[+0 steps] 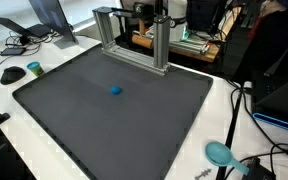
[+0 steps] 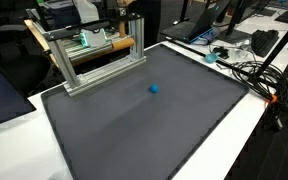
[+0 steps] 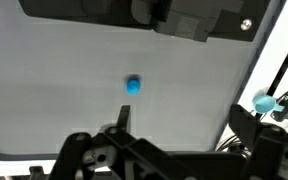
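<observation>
A small blue ball (image 1: 116, 90) (image 2: 153, 88) lies alone near the middle of a large dark grey mat (image 1: 74, 120) (image 2: 134, 130) in both exterior views. In the wrist view the ball (image 3: 133, 86) sits on the mat (image 3: 64, 90), beyond and slightly left of my gripper (image 3: 182, 125). The gripper is open, with its two dark fingers (image 3: 121, 115) far apart and nothing between them. It hangs above the mat and touches nothing. Neither exterior view shows the arm or the gripper.
An aluminium frame (image 1: 134, 40) (image 2: 94, 55) stands at the mat's far edge. A teal round object (image 1: 219, 153) (image 3: 264, 102) and cables lie on the white table beside the mat. A mouse (image 1: 12, 74) and a laptop (image 1: 44, 15) sit off another side.
</observation>
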Tool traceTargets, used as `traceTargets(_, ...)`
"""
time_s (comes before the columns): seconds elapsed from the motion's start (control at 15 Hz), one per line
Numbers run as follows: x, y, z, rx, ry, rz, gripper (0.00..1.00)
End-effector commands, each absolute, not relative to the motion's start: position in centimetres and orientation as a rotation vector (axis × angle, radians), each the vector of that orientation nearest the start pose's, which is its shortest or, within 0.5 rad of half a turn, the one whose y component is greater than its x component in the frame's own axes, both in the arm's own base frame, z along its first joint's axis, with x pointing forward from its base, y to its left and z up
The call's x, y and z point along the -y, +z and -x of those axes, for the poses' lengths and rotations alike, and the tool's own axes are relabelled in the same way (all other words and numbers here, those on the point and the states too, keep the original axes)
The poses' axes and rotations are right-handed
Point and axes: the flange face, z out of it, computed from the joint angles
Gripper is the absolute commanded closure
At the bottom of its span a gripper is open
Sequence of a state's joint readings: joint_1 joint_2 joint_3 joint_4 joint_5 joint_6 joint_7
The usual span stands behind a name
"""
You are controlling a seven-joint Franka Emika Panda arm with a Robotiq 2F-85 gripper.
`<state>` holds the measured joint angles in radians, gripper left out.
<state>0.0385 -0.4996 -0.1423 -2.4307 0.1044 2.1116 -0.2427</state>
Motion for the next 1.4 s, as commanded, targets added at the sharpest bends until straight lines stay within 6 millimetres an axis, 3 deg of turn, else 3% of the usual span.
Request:
traceTargets(0.0, 2.9, 50.2, -40.6, 0.091, -0.189, 3.054, 0.0)
traceTargets(0.2, 1.2, 50.1, -40.0, 0.056, -0.126, 3.085, 0.0)
traceTargets(0.53, 0.3, 49.2, -39.1, -0.078, -0.109, 3.204, 0.0)
traceTargets(0.67, -0.1, 49.0, -38.5, -0.042, -0.136, 3.24, 0.0)
traceTargets(0.73, 0.0, 49.0, -39.9, -0.034, -0.105, 3.197, 0.0)
traceTargets(1.13, -0.2, 48.9, -39.1, -0.024, -0.113, 3.217, 0.0)
traceTargets(1.33, -1.3, 48.1, -38.8, -0.002, -0.121, 3.227, 0.0)
